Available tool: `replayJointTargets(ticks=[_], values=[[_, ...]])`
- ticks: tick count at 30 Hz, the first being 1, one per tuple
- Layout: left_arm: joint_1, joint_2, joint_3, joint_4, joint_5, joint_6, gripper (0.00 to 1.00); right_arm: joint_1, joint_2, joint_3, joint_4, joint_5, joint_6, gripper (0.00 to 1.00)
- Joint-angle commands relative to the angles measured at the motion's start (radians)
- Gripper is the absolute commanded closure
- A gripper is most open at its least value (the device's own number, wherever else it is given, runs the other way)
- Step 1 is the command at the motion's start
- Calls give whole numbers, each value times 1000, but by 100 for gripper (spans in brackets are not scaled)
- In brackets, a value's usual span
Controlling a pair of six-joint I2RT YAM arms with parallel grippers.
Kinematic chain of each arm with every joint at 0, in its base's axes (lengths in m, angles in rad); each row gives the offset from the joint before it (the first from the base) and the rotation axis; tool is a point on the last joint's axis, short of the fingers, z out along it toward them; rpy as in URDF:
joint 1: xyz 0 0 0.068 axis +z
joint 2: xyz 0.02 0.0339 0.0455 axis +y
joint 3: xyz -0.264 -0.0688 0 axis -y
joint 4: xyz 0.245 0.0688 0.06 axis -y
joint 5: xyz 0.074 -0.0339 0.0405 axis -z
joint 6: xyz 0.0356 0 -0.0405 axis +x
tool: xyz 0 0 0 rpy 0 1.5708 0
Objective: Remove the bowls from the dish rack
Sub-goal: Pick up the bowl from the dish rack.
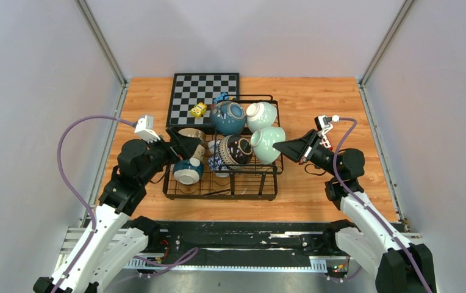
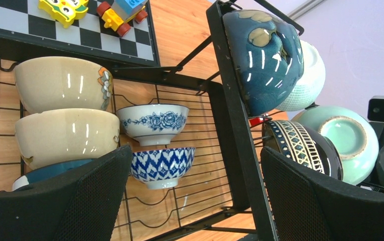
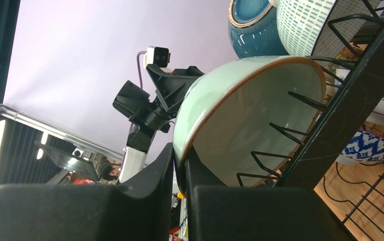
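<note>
The black wire dish rack (image 1: 221,196) stands mid-table with several bowls in it. My right gripper (image 1: 280,148) is shut on the rim of the pale mint green bowl (image 1: 267,144) at the rack's right side. In the right wrist view the fingertips (image 3: 167,160) pinch that rim, one inside and one outside the mint bowl (image 3: 250,115). My left gripper (image 1: 180,145) stands open at the rack's left side and holds nothing. Its wrist view shows two stacked beige bowls (image 2: 62,83), two blue-and-white bowls (image 2: 161,165) and the teal bowl (image 2: 265,55).
A chessboard (image 1: 205,91) lies behind the rack with small toy blocks (image 1: 199,109) on it. A teal bowl (image 1: 227,117), a pale patterned bowl (image 1: 261,115) and a dark patterned bowl (image 1: 235,150) crowd the mint bowl. Bare wood lies right of the rack (image 1: 334,110).
</note>
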State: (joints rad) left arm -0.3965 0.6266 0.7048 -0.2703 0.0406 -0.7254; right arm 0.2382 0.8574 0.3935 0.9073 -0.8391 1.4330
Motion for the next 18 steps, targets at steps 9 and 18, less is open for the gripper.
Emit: replayJointTargets(ticks=[9, 18], values=[[-5, -10, -5, 3, -19, 11, 0, 9, 14, 16, 161, -3, 50, 100], [-5, -25, -7, -11, -31, 14, 0, 8, 57, -3, 351, 20, 143, 100]])
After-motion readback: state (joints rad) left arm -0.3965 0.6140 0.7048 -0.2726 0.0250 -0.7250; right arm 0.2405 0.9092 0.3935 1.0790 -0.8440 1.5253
